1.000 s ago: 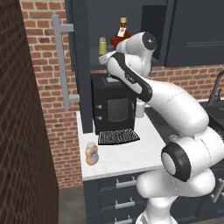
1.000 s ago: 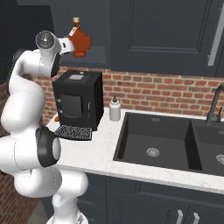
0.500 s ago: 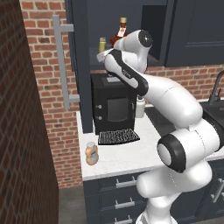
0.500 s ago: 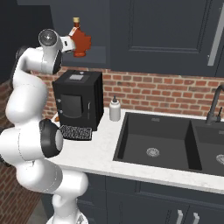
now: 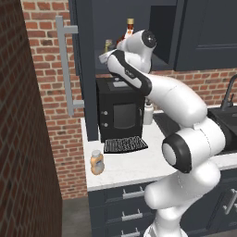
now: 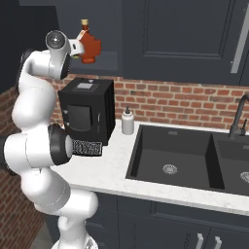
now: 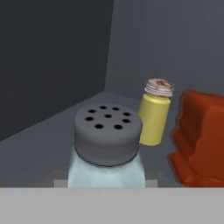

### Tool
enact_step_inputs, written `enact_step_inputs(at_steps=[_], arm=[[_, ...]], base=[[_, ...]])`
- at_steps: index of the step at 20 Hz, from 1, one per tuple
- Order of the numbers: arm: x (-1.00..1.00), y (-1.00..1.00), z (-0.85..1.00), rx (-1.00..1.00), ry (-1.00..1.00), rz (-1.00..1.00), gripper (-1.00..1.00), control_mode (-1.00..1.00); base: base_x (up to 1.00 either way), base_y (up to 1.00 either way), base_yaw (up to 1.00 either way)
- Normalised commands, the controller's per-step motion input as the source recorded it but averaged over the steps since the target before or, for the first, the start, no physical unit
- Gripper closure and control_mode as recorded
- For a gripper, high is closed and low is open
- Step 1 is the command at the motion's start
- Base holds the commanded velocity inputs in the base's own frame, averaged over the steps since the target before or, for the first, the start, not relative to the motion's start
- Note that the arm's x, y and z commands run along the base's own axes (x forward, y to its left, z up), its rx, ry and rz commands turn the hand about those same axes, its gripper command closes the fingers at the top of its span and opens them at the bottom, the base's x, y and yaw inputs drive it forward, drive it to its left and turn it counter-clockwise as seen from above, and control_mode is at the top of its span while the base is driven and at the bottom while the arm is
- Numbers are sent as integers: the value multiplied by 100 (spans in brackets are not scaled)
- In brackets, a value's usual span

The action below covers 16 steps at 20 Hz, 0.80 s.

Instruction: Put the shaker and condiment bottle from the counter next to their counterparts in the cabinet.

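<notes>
Hand's grip state unclear; shaker (image 7: 107, 148) close before it, yellow-green shaker (image 7: 155, 113) just behind.

Light is soft and even, with no glare. The cabinet (image 7: 52, 65) interior is dim, its left wall darkest. The counter (image 5: 139, 164) is bright, with faint shadows. The shaker (image 7: 107, 148) looks slightly soft up close; edges show no distortion.
</notes>
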Motion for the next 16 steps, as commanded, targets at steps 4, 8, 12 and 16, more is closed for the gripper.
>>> enact_step_inputs(at_steps=[4, 8, 12, 16], arm=[[38, 13, -24, 1, 0, 0, 100, -100], [32, 9, -26, 0, 0, 0, 100, -100], [23, 6, -28, 0, 0, 0, 100, -100], [17, 3, -32, 0, 0, 0, -100, -100]], base=[[0, 0, 0], [0, 0, 0], [0, 0, 0], [0, 0, 0]])
